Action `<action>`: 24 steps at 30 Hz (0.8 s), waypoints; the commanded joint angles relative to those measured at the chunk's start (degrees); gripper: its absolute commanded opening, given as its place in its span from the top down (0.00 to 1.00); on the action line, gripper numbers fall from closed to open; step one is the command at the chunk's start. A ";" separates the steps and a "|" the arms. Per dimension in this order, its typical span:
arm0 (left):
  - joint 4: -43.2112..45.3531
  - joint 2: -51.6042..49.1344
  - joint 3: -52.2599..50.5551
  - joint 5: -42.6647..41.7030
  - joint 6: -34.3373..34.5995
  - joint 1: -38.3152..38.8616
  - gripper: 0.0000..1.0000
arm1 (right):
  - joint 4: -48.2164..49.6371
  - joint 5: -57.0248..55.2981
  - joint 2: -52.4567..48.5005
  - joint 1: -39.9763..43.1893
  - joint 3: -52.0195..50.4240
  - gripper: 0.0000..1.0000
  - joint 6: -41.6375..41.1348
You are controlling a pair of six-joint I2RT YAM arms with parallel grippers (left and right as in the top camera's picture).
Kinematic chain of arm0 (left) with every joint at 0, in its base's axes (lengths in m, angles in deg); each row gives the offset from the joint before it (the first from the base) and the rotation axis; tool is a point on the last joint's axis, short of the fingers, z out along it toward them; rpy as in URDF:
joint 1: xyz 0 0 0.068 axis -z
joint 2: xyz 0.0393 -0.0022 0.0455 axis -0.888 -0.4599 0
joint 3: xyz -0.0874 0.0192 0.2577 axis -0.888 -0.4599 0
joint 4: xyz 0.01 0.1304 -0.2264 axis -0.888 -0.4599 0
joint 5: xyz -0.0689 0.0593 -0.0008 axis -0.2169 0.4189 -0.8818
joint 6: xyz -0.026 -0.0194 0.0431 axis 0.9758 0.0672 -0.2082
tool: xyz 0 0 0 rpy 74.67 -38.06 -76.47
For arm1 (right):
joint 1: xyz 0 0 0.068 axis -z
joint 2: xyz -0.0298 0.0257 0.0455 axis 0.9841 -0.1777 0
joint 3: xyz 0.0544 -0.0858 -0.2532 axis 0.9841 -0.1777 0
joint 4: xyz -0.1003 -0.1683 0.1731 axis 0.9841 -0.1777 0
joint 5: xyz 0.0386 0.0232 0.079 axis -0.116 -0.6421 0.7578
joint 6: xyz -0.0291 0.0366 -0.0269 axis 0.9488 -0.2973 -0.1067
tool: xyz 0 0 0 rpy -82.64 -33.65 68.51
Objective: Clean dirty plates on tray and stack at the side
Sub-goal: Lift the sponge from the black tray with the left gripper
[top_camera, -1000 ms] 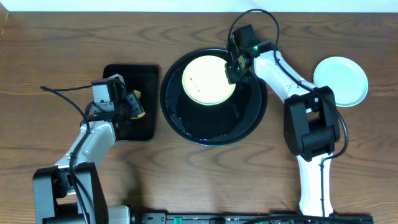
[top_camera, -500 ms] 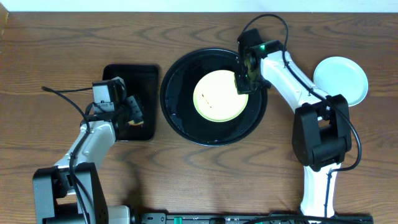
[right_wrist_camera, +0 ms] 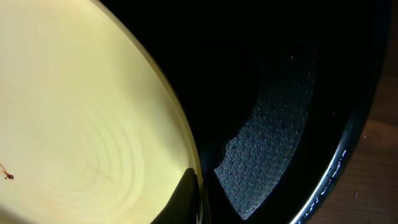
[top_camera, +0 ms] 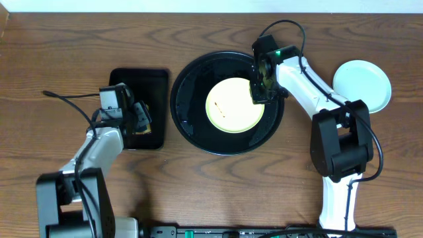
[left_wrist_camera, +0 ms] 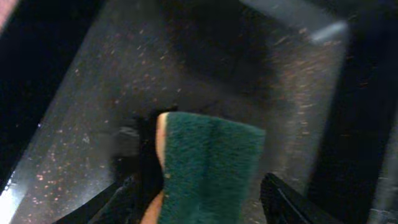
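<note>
A pale yellow plate [top_camera: 232,107] lies inside the round black tray [top_camera: 192,125], a small brown smear [right_wrist_camera: 6,175] on its face. My right gripper [top_camera: 259,87] is shut on the plate's right rim, the fingers pinching its edge in the right wrist view [right_wrist_camera: 198,190]. A mint-blue plate [top_camera: 361,86] rests on the bare wood at the far right. My left gripper [top_camera: 141,118] stands open over the rectangular black tray [top_camera: 155,82]. A green sponge [left_wrist_camera: 211,168] with a yellow underside lies between its fingers [left_wrist_camera: 124,196].
The right arm reaches across from the table's right side to the round tray. Bare wood-grain tabletop [top_camera: 218,192] surrounds both trays. The left arm's cable [top_camera: 66,96] loops left of the rectangular tray.
The left gripper has opened and let go of the sponge, which now lies on the rectangular tray. The right gripper has drawn the yellow plate down and right, lower into the round tray.
</note>
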 commanded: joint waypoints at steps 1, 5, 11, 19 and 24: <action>0.04 -2.78 0.13 2.36 -0.33 -0.17 0.37 | 0.09 -0.31 0.37 -1.57 -0.33 0.99 -0.63; 0.96 -4.87 0.13 2.38 -0.35 -0.17 0.38 | 0.13 -0.31 0.37 -1.79 -0.33 0.99 -0.61; 4.31 -4.85 0.13 2.36 -0.33 -0.17 0.92 | 0.26 -0.33 0.37 -1.79 -0.33 0.98 -0.61; 8.24 3.50 0.79 2.32 -3.56 -0.17 0.93 | 0.07 -0.37 0.37 -1.79 -0.33 0.99 -0.66; 8.33 11.04 0.79 2.34 -5.60 -0.17 0.93 | 0.09 -0.37 0.37 -1.77 -0.33 0.99 -0.63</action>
